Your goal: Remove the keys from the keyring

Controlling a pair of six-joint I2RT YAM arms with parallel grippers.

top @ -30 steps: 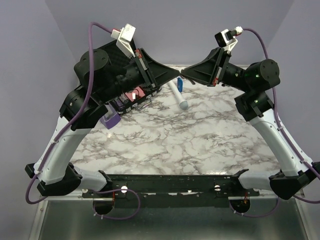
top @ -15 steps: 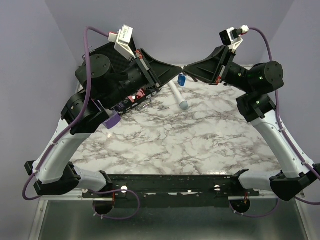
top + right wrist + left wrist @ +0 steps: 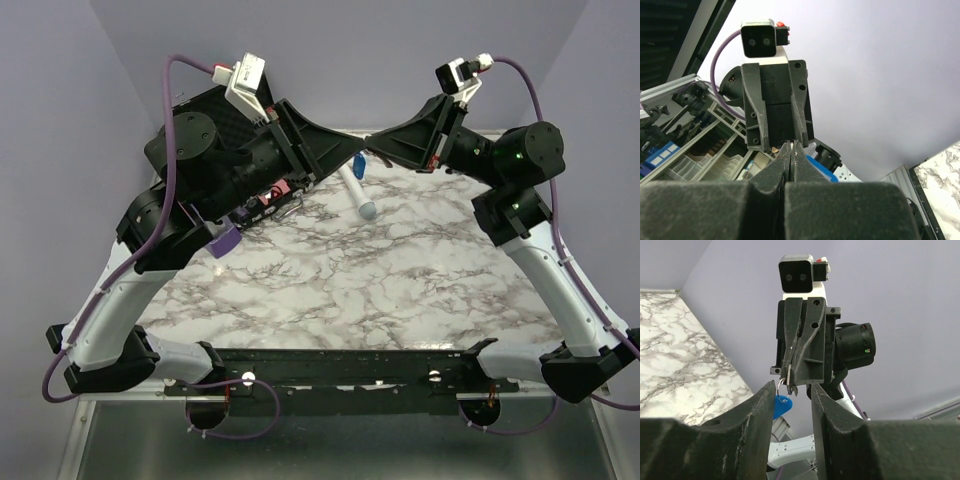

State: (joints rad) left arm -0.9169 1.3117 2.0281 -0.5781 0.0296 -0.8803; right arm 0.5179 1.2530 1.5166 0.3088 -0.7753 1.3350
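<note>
Dangling keyring [image 3: 781, 406] beneath right jaws

No text, label, brand name, number or sign is legible on anything shown in any of the three views.

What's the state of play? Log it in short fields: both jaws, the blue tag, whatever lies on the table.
left jaws: open, nothing between them
right jaws: shut on a thin silver piece, likely a key
blue tag: hangs just below the right jaws' tip, off the table
jaws' position: tip to tip, raised over the table's far edge
on table: white tube below the jaws; purple block by the left arm
key off ring: too small to tell
</note>
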